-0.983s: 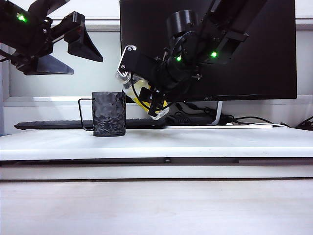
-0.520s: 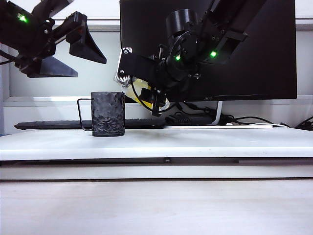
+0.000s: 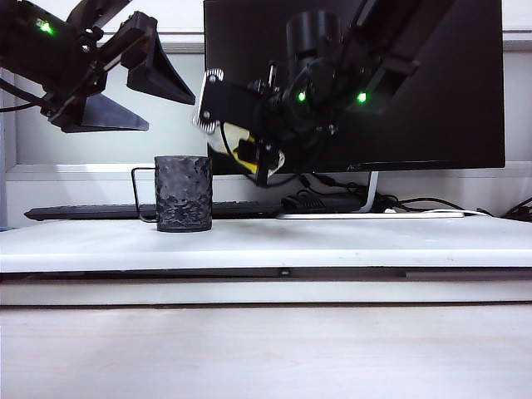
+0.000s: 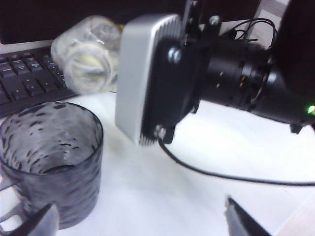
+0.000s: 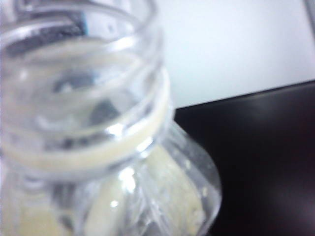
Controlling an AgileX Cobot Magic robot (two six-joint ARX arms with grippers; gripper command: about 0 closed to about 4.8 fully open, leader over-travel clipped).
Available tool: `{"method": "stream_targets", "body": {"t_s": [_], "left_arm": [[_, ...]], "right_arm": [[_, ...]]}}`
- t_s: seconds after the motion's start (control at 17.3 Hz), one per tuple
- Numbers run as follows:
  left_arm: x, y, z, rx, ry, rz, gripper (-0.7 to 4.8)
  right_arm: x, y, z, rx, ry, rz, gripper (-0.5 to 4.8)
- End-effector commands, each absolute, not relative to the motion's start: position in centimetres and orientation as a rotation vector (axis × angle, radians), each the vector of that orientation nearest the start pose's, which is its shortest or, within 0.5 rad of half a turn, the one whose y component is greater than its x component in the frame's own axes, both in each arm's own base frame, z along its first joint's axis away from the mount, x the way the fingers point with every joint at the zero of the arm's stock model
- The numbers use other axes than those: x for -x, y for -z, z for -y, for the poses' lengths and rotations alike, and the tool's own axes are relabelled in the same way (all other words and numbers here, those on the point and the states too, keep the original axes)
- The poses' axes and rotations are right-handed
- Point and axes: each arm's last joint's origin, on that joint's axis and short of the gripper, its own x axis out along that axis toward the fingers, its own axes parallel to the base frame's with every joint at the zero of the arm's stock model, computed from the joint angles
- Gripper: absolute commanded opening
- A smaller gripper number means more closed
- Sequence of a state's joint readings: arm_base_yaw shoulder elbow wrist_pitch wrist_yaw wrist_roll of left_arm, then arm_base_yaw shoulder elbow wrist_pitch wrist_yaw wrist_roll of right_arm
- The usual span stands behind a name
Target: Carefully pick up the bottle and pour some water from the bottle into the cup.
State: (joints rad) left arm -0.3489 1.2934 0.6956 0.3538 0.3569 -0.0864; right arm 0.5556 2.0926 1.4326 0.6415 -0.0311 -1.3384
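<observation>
Since a second ago your bottle (image 3: 241, 148) has tipped from a downward slant to nearly level and risen, its mouth now facing the cup (image 3: 184, 193) from about two o'clock above the rim. You can see the yellow label peeking out beside the right gripper (image 3: 249, 150), whose jaws pinch the bottle's body. In the left wrist view the bottle (image 4: 88, 59) shows its open neck just above and behind the cup (image 4: 49, 162), and no stream is visible between them; the right wrist view is filled by the clear threaded neck (image 5: 83, 98). Your cup stands upright on the white tabletop (image 3: 332, 241), its wire handle at nine o'clock. At ten o'clock, well above it, the left gripper (image 3: 125, 87) has drifted slightly toward the middle, jaws spread wide and holding nothing. Behind sit a keyboard (image 3: 91, 213) and a dark monitor (image 3: 432, 83).
</observation>
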Motion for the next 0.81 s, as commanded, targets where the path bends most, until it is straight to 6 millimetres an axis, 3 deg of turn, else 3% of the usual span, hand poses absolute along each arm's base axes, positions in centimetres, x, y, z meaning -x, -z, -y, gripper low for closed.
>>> {"method": "stream_targets", "body": {"t_s": [0.06, 0.81], "left_arm": [[-25.63, -24.90, 10.40, 0.083, 0.695, -0.259, 4.79], [-25.72, -25.13, 10.29, 0.072, 0.661, -0.231, 4.79]], "right_arm": [[-41.87, -24.45, -25.79, 1.286, -0.442, 0.455, 1.97], [-42.05, -25.08, -26.42, 1.380, -0.432, 0.504, 1.98]]}}
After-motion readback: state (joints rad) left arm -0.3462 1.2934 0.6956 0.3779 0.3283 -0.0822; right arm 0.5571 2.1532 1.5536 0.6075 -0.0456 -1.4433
